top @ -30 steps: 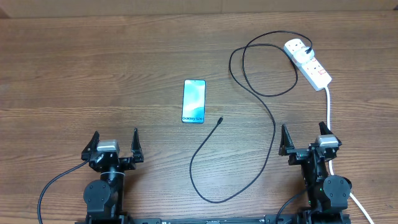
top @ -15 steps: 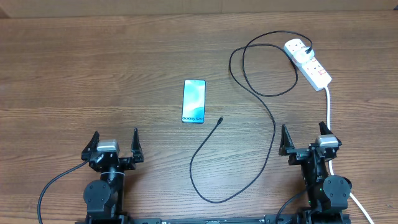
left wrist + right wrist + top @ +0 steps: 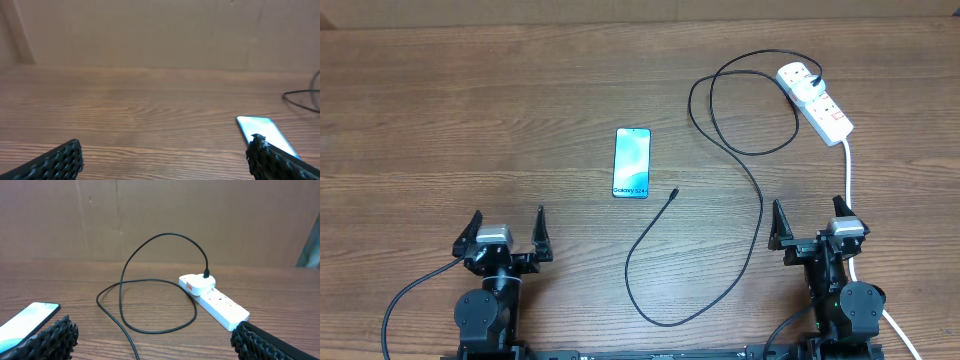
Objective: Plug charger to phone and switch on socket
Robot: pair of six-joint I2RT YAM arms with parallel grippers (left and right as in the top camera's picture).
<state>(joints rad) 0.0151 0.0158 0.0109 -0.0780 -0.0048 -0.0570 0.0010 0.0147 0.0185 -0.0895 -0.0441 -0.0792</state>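
Note:
The phone [image 3: 632, 162] lies flat mid-table, teal screen up; it also shows in the left wrist view [image 3: 265, 131] and the right wrist view [image 3: 27, 317]. The black charger cable [image 3: 760, 200] loops across the table, its free connector tip [image 3: 674, 193] lying just right of the phone's near end, apart from it. The cable's other end enters a plug [image 3: 205, 275] on the white socket [image 3: 817, 98] at far right. My left gripper [image 3: 507, 222] and right gripper [image 3: 807, 212] stand open at the near edge, nothing between their fingers.
A thick white cord [image 3: 848, 170] runs from the socket toward me, passing by the right arm's base. A brown cardboard wall [image 3: 160, 215] closes off the far side of the wooden table [image 3: 470, 120].

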